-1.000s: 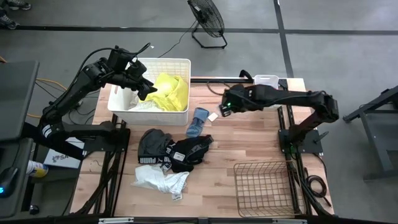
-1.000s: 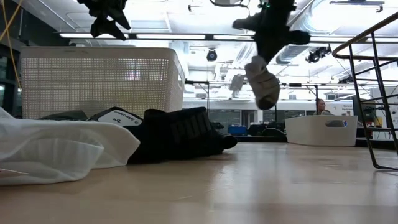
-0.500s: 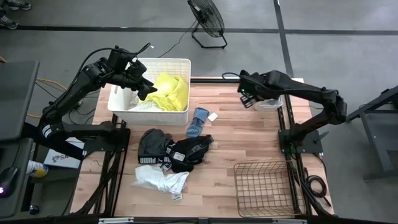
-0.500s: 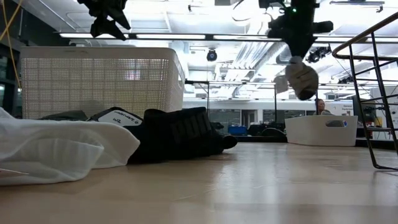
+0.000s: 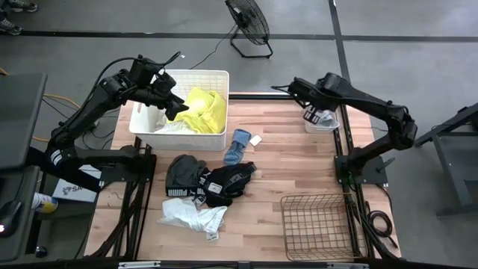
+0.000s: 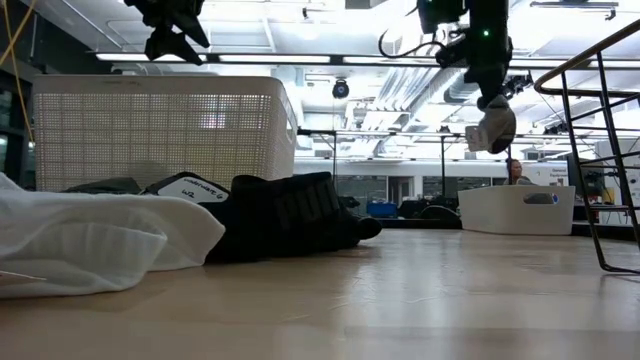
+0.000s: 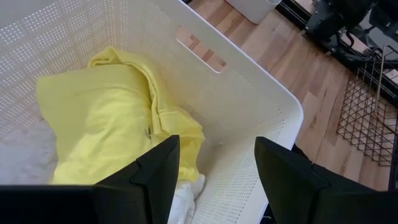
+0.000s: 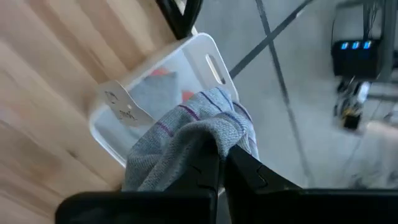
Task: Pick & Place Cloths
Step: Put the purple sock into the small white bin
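My right gripper (image 5: 312, 112) is shut on a small grey sock with purple stripes (image 8: 186, 134), which hangs (image 6: 495, 125) above a small white tub (image 5: 323, 122) at the table's far right. My left gripper (image 7: 217, 168) stands open above a big white perforated tub (image 5: 179, 131), over a neon yellow cloth (image 7: 106, 118) lying in it. On the table lie a grey-blue sock (image 5: 237, 146), black cloths with white print (image 5: 209, 181) and a white cloth (image 5: 193, 217). My right gripper pinches a bunched fold of the sock (image 8: 214, 138) between its two fingers (image 8: 205, 171), several layers together. The fingers slant down from above. The sock hangs below them, slack and lifted clear, over the small white tub's opening (image 8: 155, 93).
A brown wire basket (image 5: 317, 224) stands at the near right corner. Bare wood lies between the cloth pile and the small tub. Something grey and orange lies inside the small tub (image 8: 168, 84). A fan (image 5: 249, 22) stands on the floor beyond the table.
My right gripper has carried the sock from over the table's middle toward the right edge, to above the small white tub, rolling its wrist on the way. The sock stays hanging, clear of the table.
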